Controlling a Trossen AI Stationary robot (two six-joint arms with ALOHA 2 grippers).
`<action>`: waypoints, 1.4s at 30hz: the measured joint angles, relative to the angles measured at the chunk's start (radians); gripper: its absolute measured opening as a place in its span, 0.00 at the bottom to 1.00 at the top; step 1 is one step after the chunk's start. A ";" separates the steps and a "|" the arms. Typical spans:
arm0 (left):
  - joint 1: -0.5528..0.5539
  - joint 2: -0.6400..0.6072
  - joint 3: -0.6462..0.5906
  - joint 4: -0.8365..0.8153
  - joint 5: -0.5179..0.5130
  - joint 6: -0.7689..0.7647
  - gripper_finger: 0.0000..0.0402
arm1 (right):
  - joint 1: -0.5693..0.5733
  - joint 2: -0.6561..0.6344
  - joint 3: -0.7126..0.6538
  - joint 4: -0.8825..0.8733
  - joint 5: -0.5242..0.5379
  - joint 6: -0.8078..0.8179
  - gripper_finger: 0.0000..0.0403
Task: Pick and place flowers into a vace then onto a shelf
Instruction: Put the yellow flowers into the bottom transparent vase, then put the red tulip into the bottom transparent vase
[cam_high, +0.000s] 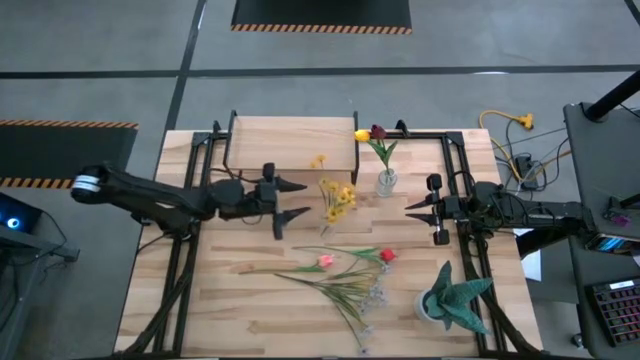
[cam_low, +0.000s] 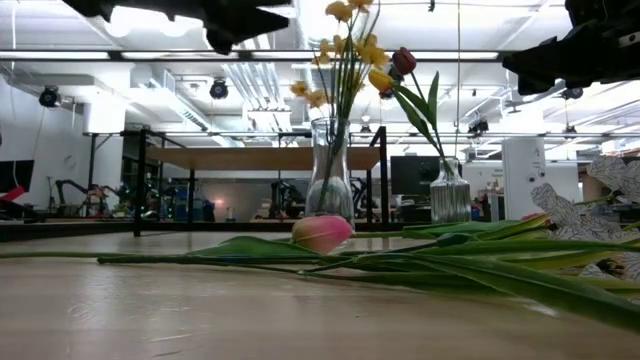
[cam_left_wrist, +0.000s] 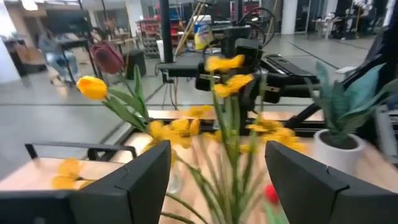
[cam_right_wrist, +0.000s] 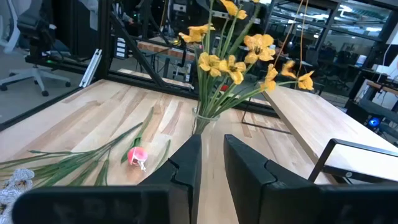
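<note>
Hovering above the table (cam_high: 240, 300), I am holding my left gripper (cam_high: 292, 200) with its fingers spread wide and nothing between them, pointed toward the table's middle. Directly ahead of it, just beyond the fingertips, the vase of yellow flowers (cam_high: 338, 198) is standing upright; the vase is lying straight along my gripper's line of reach, its long axis vertical. My left gripper is clearly nearer to it than my right gripper (cam_high: 420, 209), which is waiting on the far side with its fingers nearly closed and holding nothing. Beyond the yellow bunch, a second vase (cam_high: 386, 181) is standing with a yellow tulip and a dark maroon tulip in it; so I am counting two vases. On the table toward the front, the loose flowers (cam_high: 340, 272) are lying flat with their stems running mostly across the table; I am making out a pink bloom, a red one and a white spray, though the tangle is hiding the exact stem count. One potted plant (cam_high: 452, 298) is sitting near the right front. Farthest back, the shelf (cam_high: 290, 140) is standing with its top bare.
</note>
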 joint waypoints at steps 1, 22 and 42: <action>-0.009 -0.016 0.000 -0.021 0.000 -0.010 0.61 | 0.000 0.000 0.000 0.000 0.000 0.000 0.15; -0.250 0.081 -0.005 -0.053 0.010 0.004 0.61 | 0.000 0.000 0.000 0.000 0.000 0.000 0.14; -0.254 0.444 0.249 -0.067 0.009 0.001 0.61 | 0.000 0.000 0.000 0.006 0.000 0.003 0.15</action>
